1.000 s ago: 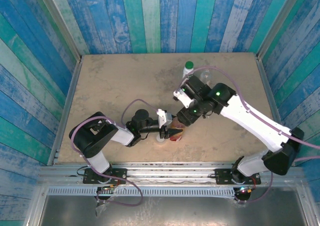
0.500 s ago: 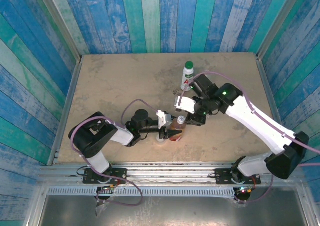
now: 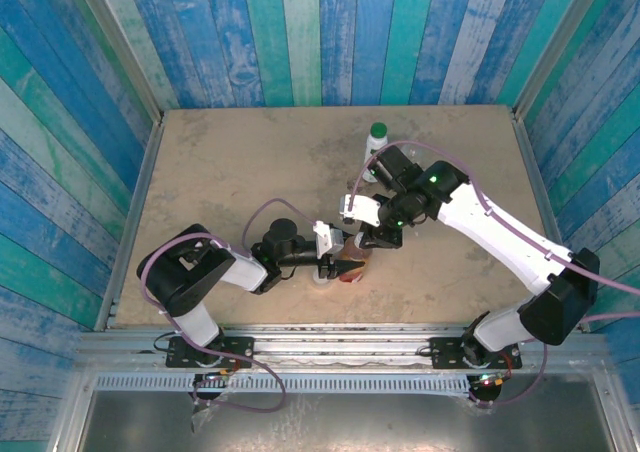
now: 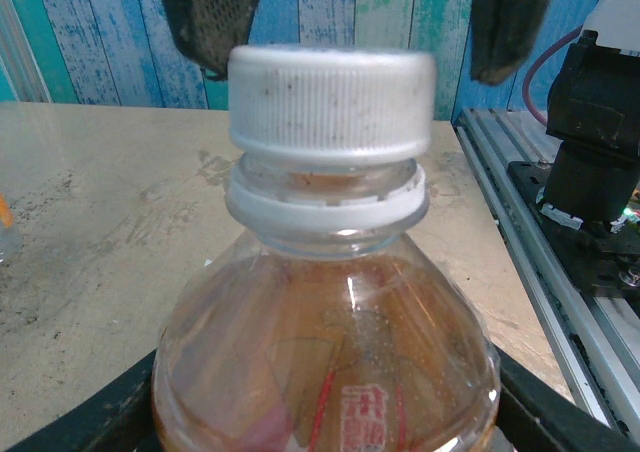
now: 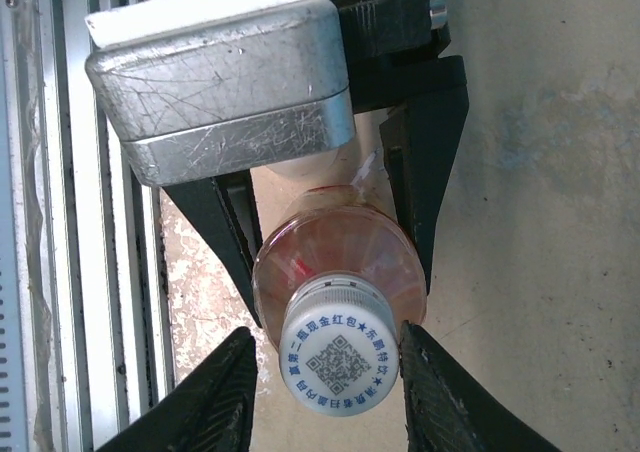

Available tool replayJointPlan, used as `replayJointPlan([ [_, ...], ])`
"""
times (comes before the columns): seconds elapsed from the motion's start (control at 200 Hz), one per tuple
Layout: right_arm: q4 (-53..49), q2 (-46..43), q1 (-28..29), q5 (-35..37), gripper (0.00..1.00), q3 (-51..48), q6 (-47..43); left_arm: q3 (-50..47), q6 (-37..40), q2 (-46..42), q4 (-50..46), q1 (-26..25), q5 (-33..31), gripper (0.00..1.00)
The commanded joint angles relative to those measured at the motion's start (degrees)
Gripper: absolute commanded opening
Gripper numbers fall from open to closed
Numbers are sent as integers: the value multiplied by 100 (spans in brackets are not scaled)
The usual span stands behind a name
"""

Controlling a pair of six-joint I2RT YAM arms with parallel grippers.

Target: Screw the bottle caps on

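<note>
The amber bottle with its red label stands upright near the table's front edge. My left gripper is shut on its body, its black fingers on either side. The pale grey cap sits on the neck. My right gripper hangs over it from above, jaws narrowly open. One finger touches the cap's side and the other stands a small gap away. Farther back stands the white bottle with a dark green cap on it.
The right arm reaches in from the right across the table. A metal rail runs along the near edge. Blue plank walls close in three sides. A small pale round thing lies beside the left gripper.
The right gripper has shifted back left over the amber bottle's cap and its jaws have narrowed around it. The left arm and the bottle have stayed still.
</note>
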Motion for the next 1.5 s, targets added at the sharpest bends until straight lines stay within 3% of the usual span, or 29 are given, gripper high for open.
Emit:
replayJointPlan([
  [0.0, -249, 124, -14, -70, 38, 147, -408, -136, 45, -80, -745, -6, 34, 63],
  [0.291, -352, 274, -5, -31, 33, 208, -376, -129, 34, -98, -762, -4, 12, 63],
  [0.481, -372, 213, -5, -119, 25, 153, 144, -119, 27, -106, -745, -6, -173, 62],
  [0.576, -277, 204, 7, 34, 18, 43, 1159, -82, -1, -5, -660, -4, -311, 62],
  [0.696, -292, 199, 27, 893, 12, -24, 3411, -42, -100, 83, -468, -6, -467, 63],
  [0.781, -462, 130, 59, 1099, 8, -109, 4396, 44, -101, 151, -520, -6, -500, 63],
  [0.877, -448, 11, 174, 1375, 7, -265, 5622, 88, -93, 217, -490, 1, -465, 62],
  [0.952, -437, 17, 288, 1461, 11, -242, 6203, 112, -66, 231, -515, -7, -435, 62],
  [1.112, -411, 174, 337, 1504, 35, 58, 5982, 131, -42, 161, -585, -7, -390, 63],
  [1.257, -362, 25, 139, 1176, 61, 366, 4625, 15, -139, 54, -459, -2, -307, 63],
  [1.348, -106, -318, -41, 819, 70, 227, 3570, -135, -448, 45, 4, -5, -280, 63],
  [1.498, 662, -1103, -487, 11, 70, -408, 2361, -209, -836, -77, 410, -6, -199, 63],
])
